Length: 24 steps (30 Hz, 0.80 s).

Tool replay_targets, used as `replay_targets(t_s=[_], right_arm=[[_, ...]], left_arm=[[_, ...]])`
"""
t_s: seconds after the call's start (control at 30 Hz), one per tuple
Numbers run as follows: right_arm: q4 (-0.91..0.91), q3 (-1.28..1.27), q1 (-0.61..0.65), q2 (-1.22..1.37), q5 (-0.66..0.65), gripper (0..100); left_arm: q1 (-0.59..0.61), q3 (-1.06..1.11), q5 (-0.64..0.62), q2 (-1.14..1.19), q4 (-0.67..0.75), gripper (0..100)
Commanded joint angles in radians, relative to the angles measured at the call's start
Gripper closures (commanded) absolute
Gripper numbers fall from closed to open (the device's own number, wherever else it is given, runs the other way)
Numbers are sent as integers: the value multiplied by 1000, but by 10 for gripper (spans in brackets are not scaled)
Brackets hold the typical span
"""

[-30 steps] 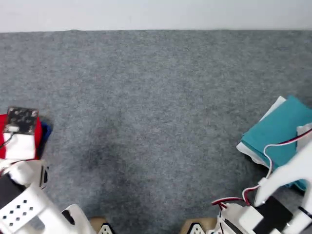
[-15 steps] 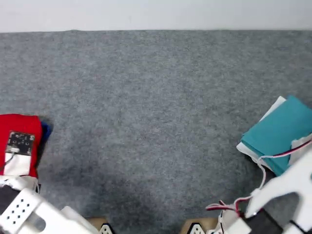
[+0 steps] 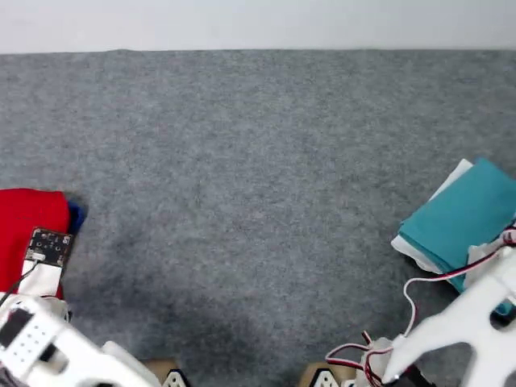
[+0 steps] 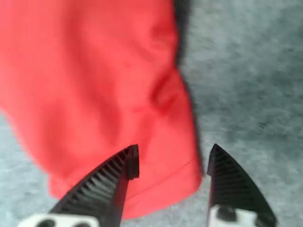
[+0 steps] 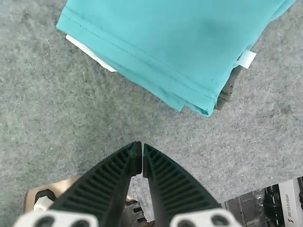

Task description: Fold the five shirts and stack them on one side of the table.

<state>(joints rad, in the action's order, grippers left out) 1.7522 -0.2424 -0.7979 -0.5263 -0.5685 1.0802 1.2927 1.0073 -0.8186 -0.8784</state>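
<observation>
Left tool (image 4: 174,149) has drawn back, jaws apart above red shirt (image 4: 94,85) edge.

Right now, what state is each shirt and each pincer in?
red shirt: folded, lying on a blue shirt.
teal shirt: folded, stacked on a white shirt.
left pincer: open, over the red shirt's corner, holding nothing.
right pincer: shut, empty, over the table beside the teal shirt.
</observation>
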Motion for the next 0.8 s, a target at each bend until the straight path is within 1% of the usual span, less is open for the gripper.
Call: replay_targets(t_s=[0.0, 0.1, 0.2, 0.3, 0.47, 0.57, 0.67, 0.73, 0.77], right_arm=[[33, 6, -8, -38, 9, 987], [33, 6, -8, -45, 11, 987], [33, 6, -8, -47, 14, 987], [33, 6, -8, -45, 14, 987], [35, 5, -8, -45, 14, 987], [38, 5, -12, -47, 14, 987], [38, 5, -13, -47, 14, 988], [38, 5, -12, -47, 14, 988], [38, 5, -10, -47, 14, 988]], left_arm=[[3, -130, 2, 173, -31, 757], [6, -242, 0, 302, -81, 758], [29, -321, -21, 414, -75, 758], [31, -361, -25, 514, -40, 758], [35, -371, -26, 672, 66, 769], [28, -371, -26, 740, 101, 832], [15, -371, -26, 783, 157, 930], [5, -372, -25, 792, 166, 998], [-2, -372, -25, 789, 163, 994]])
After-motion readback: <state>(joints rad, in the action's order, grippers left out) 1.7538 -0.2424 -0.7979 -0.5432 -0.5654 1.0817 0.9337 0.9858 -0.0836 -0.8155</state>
